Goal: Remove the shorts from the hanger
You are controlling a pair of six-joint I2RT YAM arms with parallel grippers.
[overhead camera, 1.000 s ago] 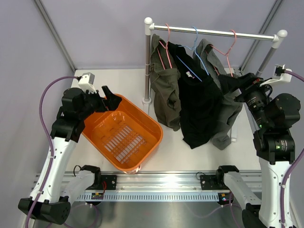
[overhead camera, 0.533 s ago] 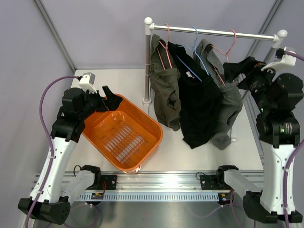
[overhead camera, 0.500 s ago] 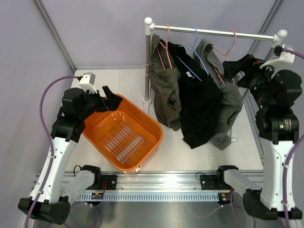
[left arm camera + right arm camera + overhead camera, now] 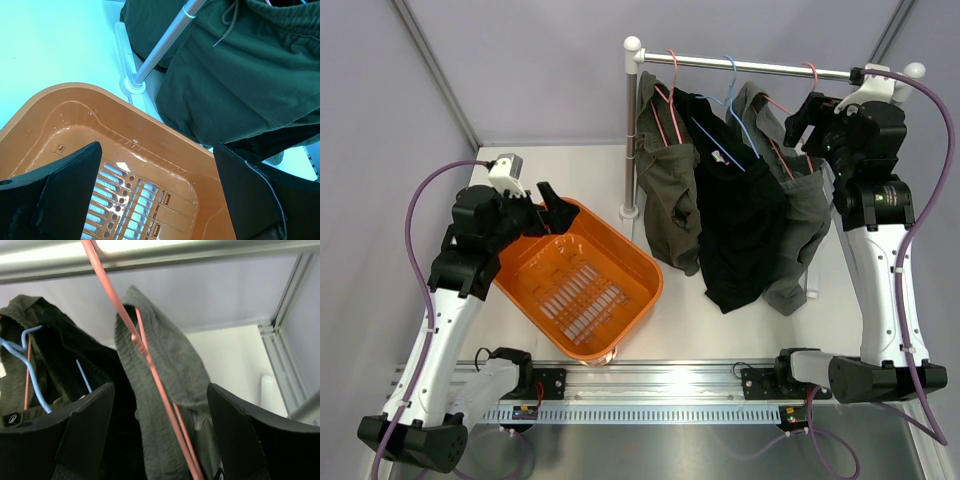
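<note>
Rear rail [image 4: 770,68]: shorts [image 4: 165,365] hang vertical on pink hanger [image 4: 131,335]; right tool [image 4: 160,440], left tool [image 4: 160,195] spread.

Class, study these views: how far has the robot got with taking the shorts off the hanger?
Done: nothing yet; all three garments hang on the rail, and the orange basket is empty. In hand: the right jaws stand open either side of the pink hanger carrying the grey shorts. Left: grip the shorts and pull them off; the left jaws hover open over the basket.
</note>
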